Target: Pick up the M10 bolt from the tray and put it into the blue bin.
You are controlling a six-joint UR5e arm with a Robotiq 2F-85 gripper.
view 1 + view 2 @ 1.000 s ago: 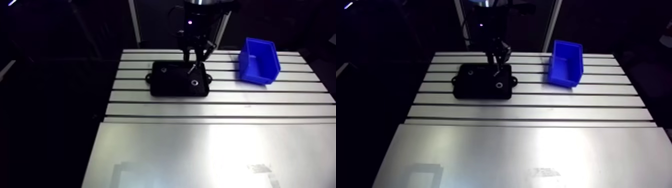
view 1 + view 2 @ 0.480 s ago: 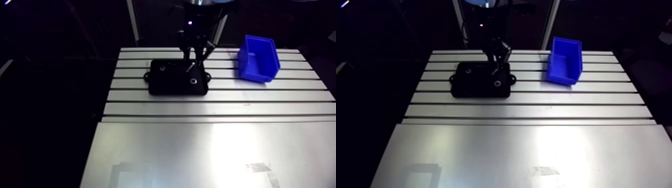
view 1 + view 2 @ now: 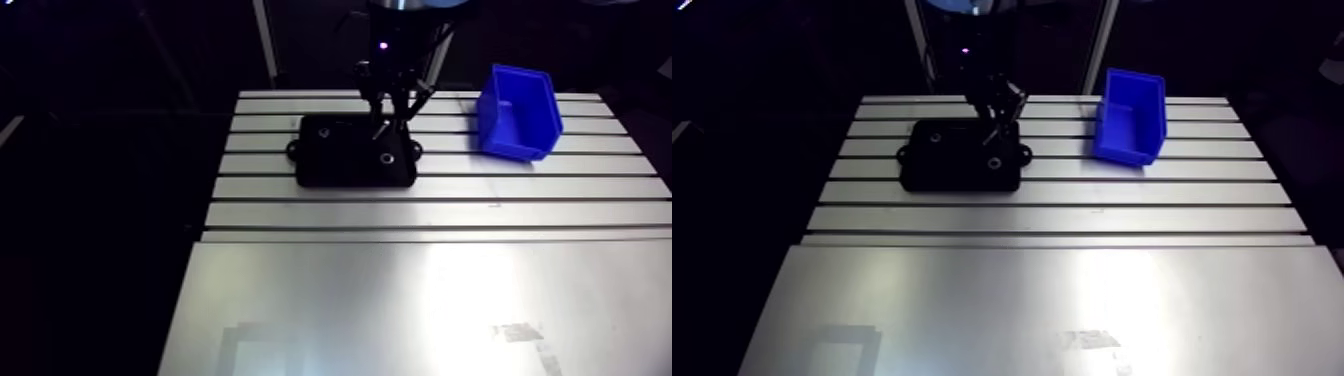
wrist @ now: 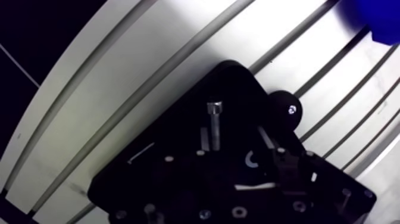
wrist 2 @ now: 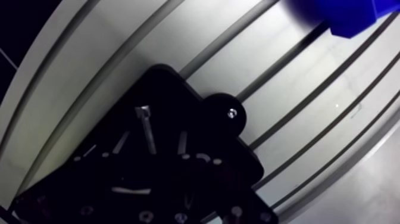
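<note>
One slim silvery bolt (image 4: pixel 214 126) with cylindrical head.

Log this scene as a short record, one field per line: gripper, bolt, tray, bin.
gripper: low over the tray; grip state unclear
M10 bolt: silver, at the gripper's tip; held or resting, cannot tell
tray: black, on the slotted table; also holds a ring-shaped part
blue bin: on the table, apart from the tray; bolt not in it

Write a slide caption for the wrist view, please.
Wrist view: silver bolt seen against the black tray on the slotted table, blue bin beyond the tray.
</note>
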